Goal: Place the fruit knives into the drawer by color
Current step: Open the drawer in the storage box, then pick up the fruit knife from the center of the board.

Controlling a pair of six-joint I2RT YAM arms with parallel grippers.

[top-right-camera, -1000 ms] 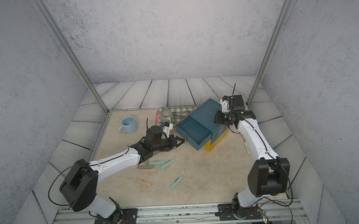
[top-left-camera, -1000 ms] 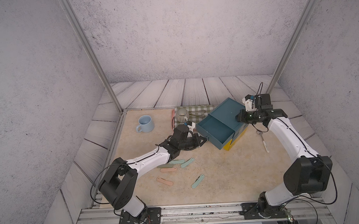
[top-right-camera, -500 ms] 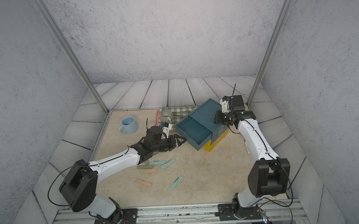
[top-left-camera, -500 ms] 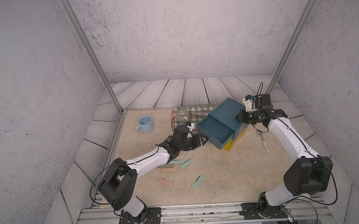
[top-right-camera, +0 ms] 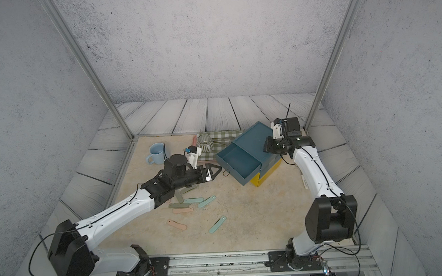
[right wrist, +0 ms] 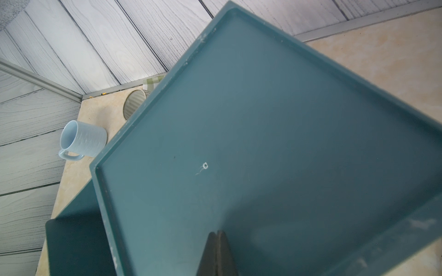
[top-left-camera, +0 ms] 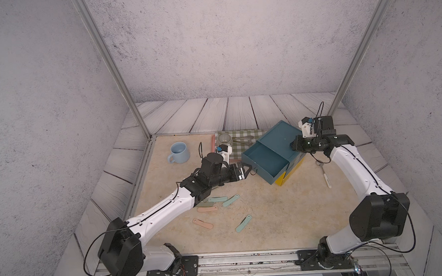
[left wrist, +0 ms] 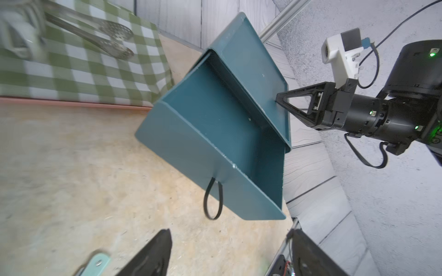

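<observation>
The left tool (top-left-camera: 247,168) is seen spread wide and empty, just beside the black ring pull (left wrist: 211,218) of the pulled-out top drawer (top-left-camera: 264,159), at frame centre. The right tool (top-left-camera: 293,147) is shut, its tips pressed on top of the drawer chest (top-left-camera: 279,137). The fruit knives (top-left-camera: 207,209) are scattered on the table (top-left-camera: 295,212), lower centre.

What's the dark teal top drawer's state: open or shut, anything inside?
Open and empty: the dark teal top drawer juts from its chest, floor bare in both top views.
</observation>
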